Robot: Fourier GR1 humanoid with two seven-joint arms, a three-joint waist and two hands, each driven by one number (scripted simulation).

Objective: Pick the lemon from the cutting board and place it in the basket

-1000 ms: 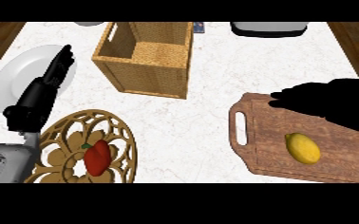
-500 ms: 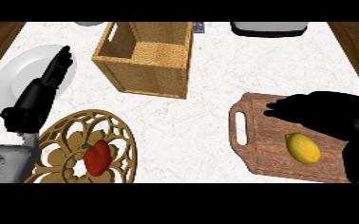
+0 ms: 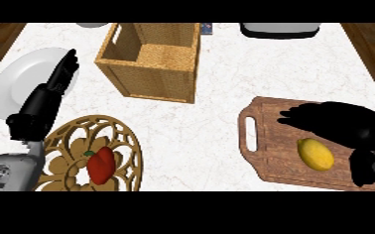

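A yellow lemon lies on the brown wooden cutting board at the lower right. My right hand hovers over the board just behind the lemon, fingers spread and pointing left, thumb hanging down to the lemon's right; it holds nothing. The woven wooden basket stands open-topped at the upper middle, well to the left of the board. My left hand rests at the left edge, fingers straight and pointing up over a white plate.
A white plate lies at the left. A carved wooden trivet at the lower left bears a red pepper. A white appliance and a grey bowl sit at the far edge. Bare marble lies between basket and board.
My right hand has come down and toward the near edge over the cutting board, closing on the lemon. The lemon and my left hand have stayed where they were.
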